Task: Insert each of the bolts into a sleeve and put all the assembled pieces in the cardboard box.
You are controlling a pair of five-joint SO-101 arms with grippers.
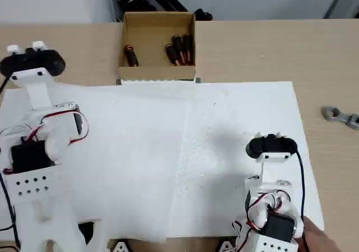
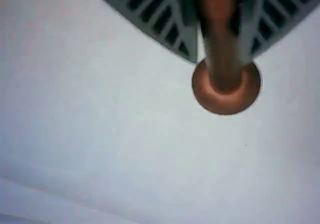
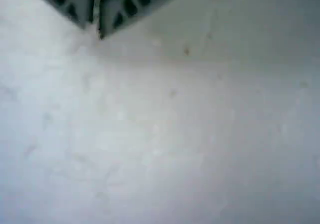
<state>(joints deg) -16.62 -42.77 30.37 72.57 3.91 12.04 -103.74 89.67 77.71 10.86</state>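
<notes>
Well apart from the cardboard box (image 1: 159, 72), over the white sheet (image 1: 168, 151), the left gripper (image 2: 222, 59) grasps a copper bolt (image 2: 226, 92); the right gripper (image 3: 97, 28) is clenched, empty. Pinched only along its shank, the bolt may swivel or slip loose before reaching the box.

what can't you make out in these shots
Left wrist view: the copper piece sits between the left jaws, which hide its upper end, so bolt alone or sleeved is unclear.
High view: pieces in the cardboard box are too small to count surely.
Same view: left arm covers its jaws.
</notes>
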